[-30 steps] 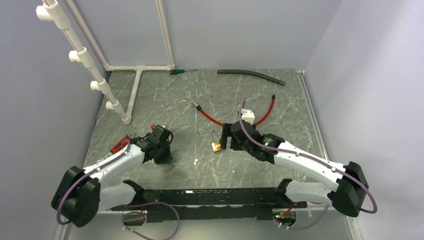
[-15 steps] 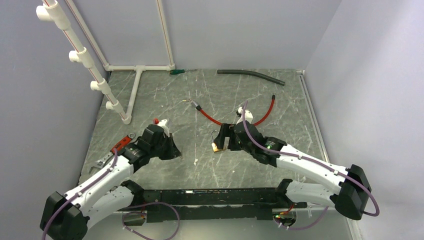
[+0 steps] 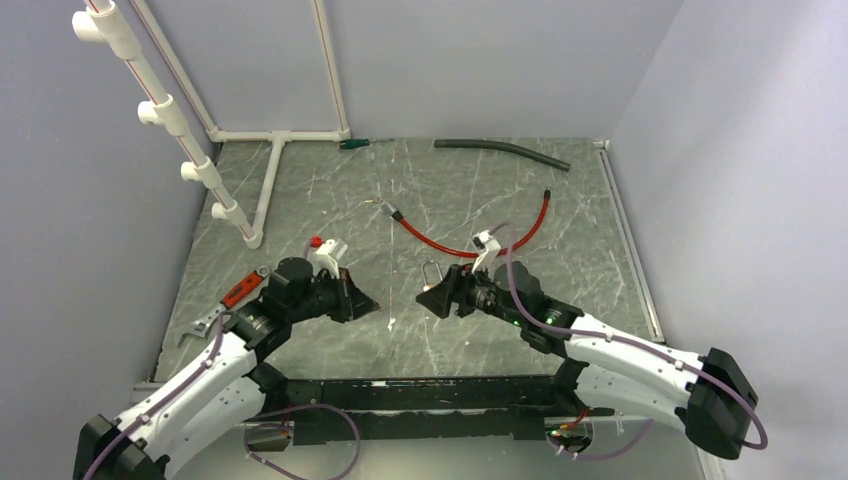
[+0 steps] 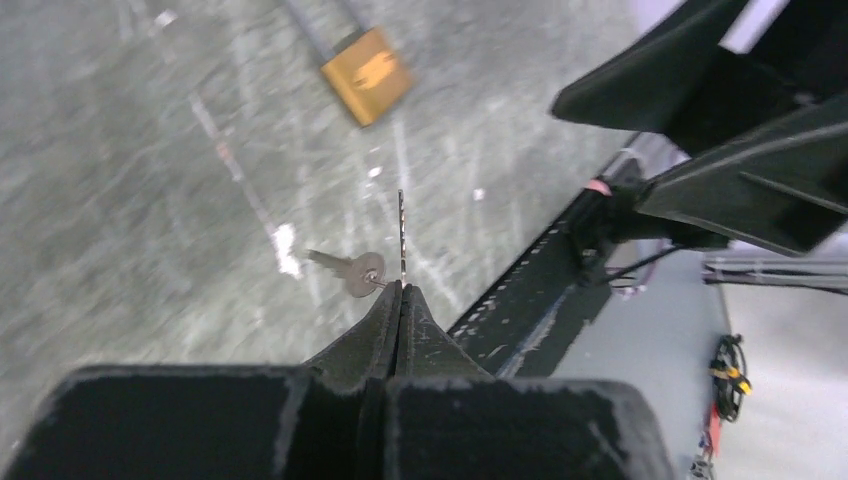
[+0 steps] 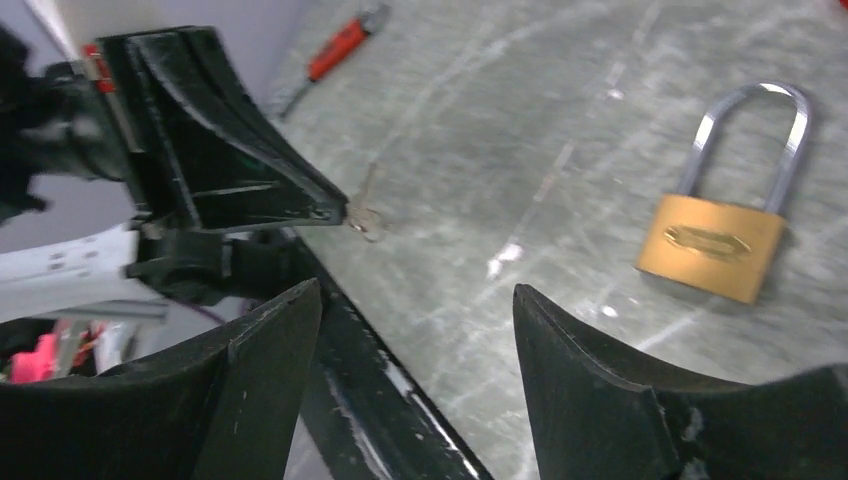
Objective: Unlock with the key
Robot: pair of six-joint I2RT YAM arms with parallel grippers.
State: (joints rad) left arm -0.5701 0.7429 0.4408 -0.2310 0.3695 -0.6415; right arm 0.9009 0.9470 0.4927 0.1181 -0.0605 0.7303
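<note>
Fingers [image 4: 378, 335] of the left gripper [image 4: 401, 288] are clamped on the key [image 4: 401, 235], the right gripper [image 5: 417, 290] held wide open.

Even light, wrist cams motion-blurred

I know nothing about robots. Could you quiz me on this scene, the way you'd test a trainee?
1. True or false: the right gripper is clamped on the padlock.
2. Which one has the key hanging from its shut tip? A the left gripper; B the right gripper; C neither.
3. Fill in: the padlock lies on the ___.
Key: 1 false, its fingers stand open and apart from the padlock; 2 A; 3 table.
</note>
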